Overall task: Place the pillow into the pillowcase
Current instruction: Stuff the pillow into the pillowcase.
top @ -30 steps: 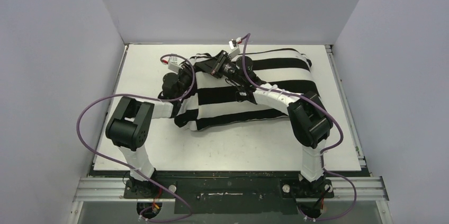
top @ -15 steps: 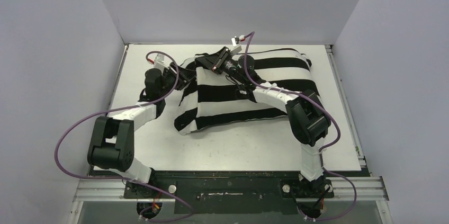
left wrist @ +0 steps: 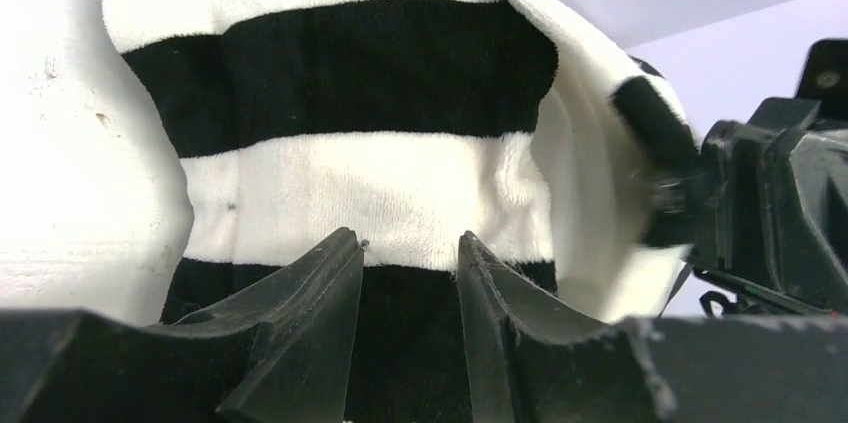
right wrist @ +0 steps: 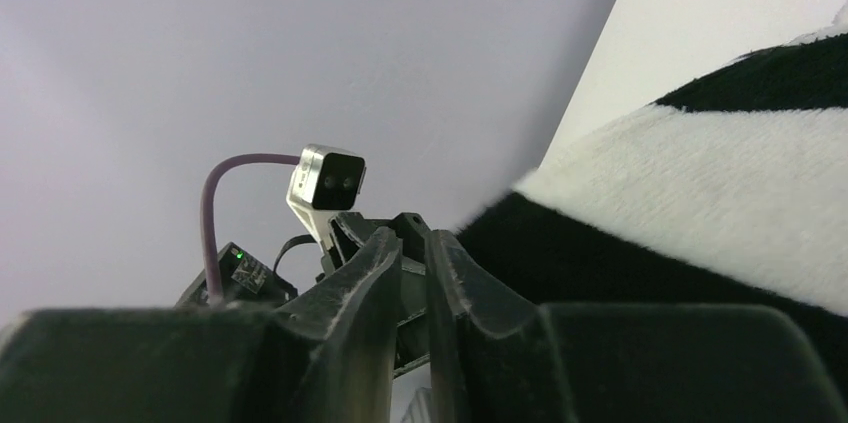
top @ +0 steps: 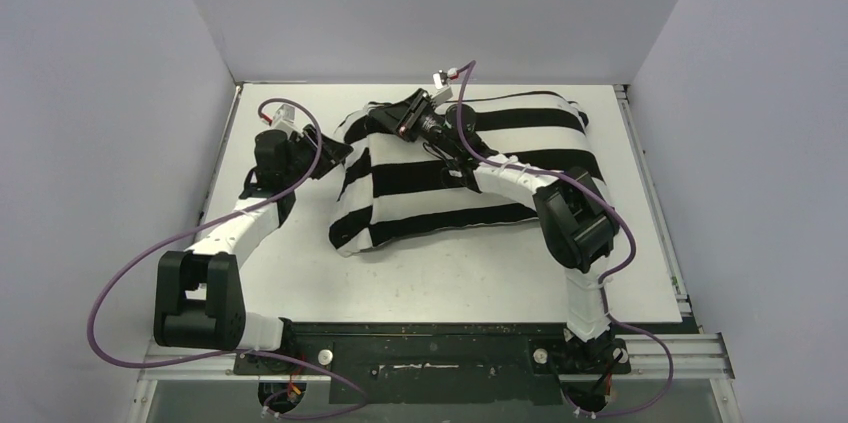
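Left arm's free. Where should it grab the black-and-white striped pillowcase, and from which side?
Probably the near-left corner of the black-and-white striped fabric pillowcase, approached from the left. That end faces the open left gripper, the corner tapers flat while the middle bulges, and the right gripper sits at the far-left corner.

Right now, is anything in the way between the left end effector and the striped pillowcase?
Nothing visible does. The left end effector stands with its jaws apart and empty, and the pillowcase sits just ahead of it in the wrist view, with no other object between them.
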`<state>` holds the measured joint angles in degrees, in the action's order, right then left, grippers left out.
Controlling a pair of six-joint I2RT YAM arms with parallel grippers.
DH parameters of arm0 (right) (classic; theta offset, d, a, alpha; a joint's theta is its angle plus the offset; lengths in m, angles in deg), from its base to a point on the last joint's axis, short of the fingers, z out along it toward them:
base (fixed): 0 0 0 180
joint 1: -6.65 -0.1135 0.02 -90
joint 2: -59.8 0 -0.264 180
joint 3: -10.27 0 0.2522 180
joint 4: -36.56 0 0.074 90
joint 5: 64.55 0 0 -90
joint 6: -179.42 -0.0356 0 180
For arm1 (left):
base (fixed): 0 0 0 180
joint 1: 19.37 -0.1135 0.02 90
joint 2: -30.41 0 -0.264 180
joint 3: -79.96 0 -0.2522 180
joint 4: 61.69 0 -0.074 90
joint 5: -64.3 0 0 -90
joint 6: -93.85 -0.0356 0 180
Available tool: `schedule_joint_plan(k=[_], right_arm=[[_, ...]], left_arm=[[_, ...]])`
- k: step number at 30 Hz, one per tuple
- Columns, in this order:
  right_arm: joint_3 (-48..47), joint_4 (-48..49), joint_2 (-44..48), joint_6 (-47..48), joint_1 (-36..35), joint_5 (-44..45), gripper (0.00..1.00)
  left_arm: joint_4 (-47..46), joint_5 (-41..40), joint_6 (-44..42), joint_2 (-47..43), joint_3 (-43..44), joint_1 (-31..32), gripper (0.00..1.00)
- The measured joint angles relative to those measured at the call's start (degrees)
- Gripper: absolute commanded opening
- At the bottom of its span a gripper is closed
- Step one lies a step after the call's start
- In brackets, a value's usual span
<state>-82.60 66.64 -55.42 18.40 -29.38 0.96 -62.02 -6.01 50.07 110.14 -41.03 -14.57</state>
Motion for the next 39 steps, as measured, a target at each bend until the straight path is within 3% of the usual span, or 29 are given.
schedule_joint_plan(k=[3,14,19,22,24,27,33,39], right_arm=[[-1.20,-1.75,0.00,0.96,-0.20,0.00,0.33],[-2.58,-8.09,0.50,5.70,-0.74,-1.11,0.37],[-0.96,-14.16,5.03,9.27,-0.13,-1.62,0.58],[1.40,-17.90,11.19,12.35,1.25,-1.16,0.75],[3.76,-19.56,16.41,14.21,2.78,-0.52,0.89],[7.17,-20.92,23.82,16.65,5.49,0.68,0.99],[13.16,-26.38,34.84,21.59,9.92,3.61,1.00],[17.18,-40.81,42.21,25.42,12.41,8.83,1.00]], left_arm=[[-0.11,0.28,-0.50,0.00,-0.57,0.11,0.38],[3.76,0.15,-3.58,0.00,-0.37,0.15,0.38],[7.98,0.50,-5.29,-0.35,4.50,0.63,0.40],[8.28,0.72,-5.57,-2.19,7.82,1.77,0.40],[7.28,1.46,-5.51,-3.50,10.03,3.39,0.41],[3.06,2.69,-5.20,-4.11,12.28,6.84,0.41],[-3.30,4.83,-4.35,1.09,13.25,10.32,0.39],[-2.16,1.88,-5.16,7.65,9.14,9.73,0.38]])
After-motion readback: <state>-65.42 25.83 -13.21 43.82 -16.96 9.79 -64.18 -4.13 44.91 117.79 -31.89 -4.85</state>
